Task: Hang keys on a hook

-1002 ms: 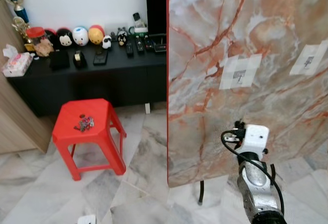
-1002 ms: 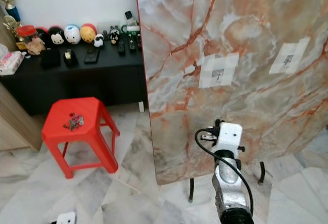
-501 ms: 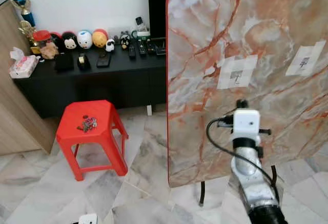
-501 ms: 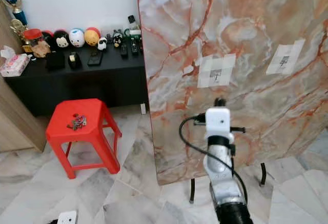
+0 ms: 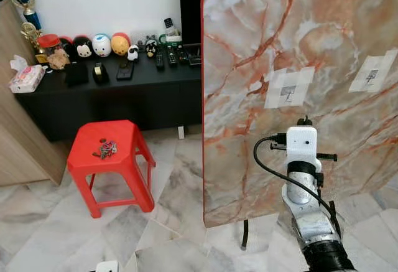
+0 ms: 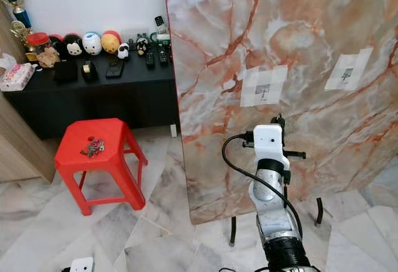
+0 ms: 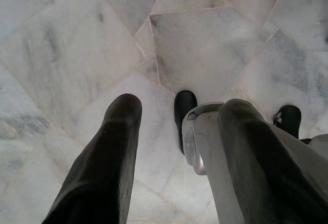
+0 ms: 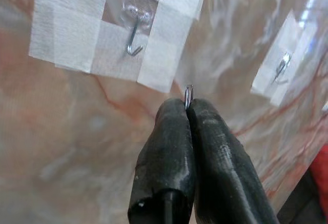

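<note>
Right wrist view: my right gripper (image 8: 188,106) is pinched closed on a thin metal key ring (image 8: 188,96), its loop protruding so it can catch. Beyond, the nearer taped hook (image 8: 134,42) sits on the marble board (image 5: 249,54). More keys (image 5: 103,149) lie on the red stool (image 5: 84,160).

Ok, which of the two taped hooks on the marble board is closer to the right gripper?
The hook nearer the board's red edge: the right gripper, pinching a metal ring, sits just below it. The other hook lies farther right.
</note>
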{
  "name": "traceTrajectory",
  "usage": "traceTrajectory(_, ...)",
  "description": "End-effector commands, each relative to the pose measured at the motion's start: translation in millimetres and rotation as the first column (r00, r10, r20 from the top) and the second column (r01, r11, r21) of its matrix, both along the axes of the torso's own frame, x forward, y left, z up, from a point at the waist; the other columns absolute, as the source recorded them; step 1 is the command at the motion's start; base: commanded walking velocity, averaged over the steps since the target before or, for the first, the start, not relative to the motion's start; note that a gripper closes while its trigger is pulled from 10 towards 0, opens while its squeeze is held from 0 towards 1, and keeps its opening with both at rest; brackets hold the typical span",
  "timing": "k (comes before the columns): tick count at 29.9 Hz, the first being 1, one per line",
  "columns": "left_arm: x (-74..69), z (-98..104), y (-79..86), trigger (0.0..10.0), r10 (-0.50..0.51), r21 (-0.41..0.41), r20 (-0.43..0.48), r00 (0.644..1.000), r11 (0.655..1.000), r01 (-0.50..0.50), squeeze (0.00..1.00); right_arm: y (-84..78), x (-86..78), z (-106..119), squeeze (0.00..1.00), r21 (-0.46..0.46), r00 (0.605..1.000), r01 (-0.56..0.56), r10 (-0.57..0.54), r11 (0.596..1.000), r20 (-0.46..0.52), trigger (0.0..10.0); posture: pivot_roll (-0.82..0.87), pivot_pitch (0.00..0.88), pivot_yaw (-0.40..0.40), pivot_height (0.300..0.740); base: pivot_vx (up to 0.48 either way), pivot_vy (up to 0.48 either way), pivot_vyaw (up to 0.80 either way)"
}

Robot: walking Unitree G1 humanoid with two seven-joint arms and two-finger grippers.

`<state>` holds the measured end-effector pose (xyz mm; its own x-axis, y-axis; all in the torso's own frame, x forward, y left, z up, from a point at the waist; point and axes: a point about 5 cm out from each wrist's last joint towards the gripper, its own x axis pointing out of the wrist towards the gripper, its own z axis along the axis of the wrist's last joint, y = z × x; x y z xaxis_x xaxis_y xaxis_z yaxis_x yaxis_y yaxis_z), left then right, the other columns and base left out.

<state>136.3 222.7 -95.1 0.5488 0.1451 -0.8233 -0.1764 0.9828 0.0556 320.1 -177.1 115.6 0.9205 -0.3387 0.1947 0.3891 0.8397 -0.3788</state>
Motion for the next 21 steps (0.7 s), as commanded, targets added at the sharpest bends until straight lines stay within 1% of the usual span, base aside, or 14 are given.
traceTrajectory(1, -2.9, -2, -1.2, 10.0, 0.004, -0.001, -0.014, 1.000, 1.000, -0.004, 0.00, 1.2, 6.9, 8, 0.00, -0.051, 1.000, -0.009, 0.010, 0.999, 0.007, 10.0, -0.12, 0.000, -0.018, 0.740, 0.000, 0.000, 0.00)
traceTrajectory(7, -0.7, -1, -0.4, 10.0, -0.004, 0.004, -0.011, 1.000, 1.000, 0.004, 0.00, 1.1, 13.2, 12, 0.00, -0.104, 1.000, -0.001, 0.002, 0.995, 0.007, 10.0, -0.10, 0.000, -0.020, 0.740, 0.000, 0.000, 0.00)
traceTrajectory(11, -0.2, 0, 0.2, 10.0, -0.002, 0.006, -0.010, 1.000, 1.000, 0.002, 0.00, 0.8, 15.1, 11, 0.00, -0.112, 1.000, 0.003, -0.003, 0.994, -0.006, 10.0, -0.10, 0.000, -0.019, 0.740, 0.000, 0.000, 0.00)
traceTrajectory(13, 0.7, 0, 0.5, 10.0, -0.001, 0.008, -0.008, 1.000, 1.000, 0.001, 0.00, 1.2, 18.1, 9, 0.00, -0.138, 0.999, -0.014, 0.009, 0.990, -0.036, 10.0, -0.10, 0.000, -0.016, 0.740, 0.000, 0.000, 0.00)
traceTrajectory(15, 1.1, 0, 0.5, 10.0, -0.001, 0.008, -0.007, 1.000, 1.000, 0.002, 0.00, 1.0, 18.9, 7, 0.00, -0.134, 0.999, -0.016, 0.009, 0.991, -0.054, 10.0, -0.10, 0.000, -0.015, 0.740, 0.000, 0.000, 0.00)
traceTrajectory(20, 1.8, 0, 0.3, 10.0, -0.004, 0.008, -0.006, 1.000, 1.000, 0.004, 0.00, 0.0, 20.6, 6, 0.00, -0.142, 0.998, -0.018, 0.010, 0.990, -0.059, 10.0, -0.10, 0.000, -0.015, 0.740, 0.000, 0.000, 0.00)
traceTrajectory(21, 2.2, 1, 0.5, 10.0, 0.000, 0.008, -0.003, 1.000, 1.000, 0.000, 0.00, -0.1, 21.2, 8, 0.00, -0.167, 0.999, -0.021, 0.013, 0.986, -0.053, 10.0, -0.09, 0.000, -0.016, 0.740, 0.000, 0.000, 0.00)
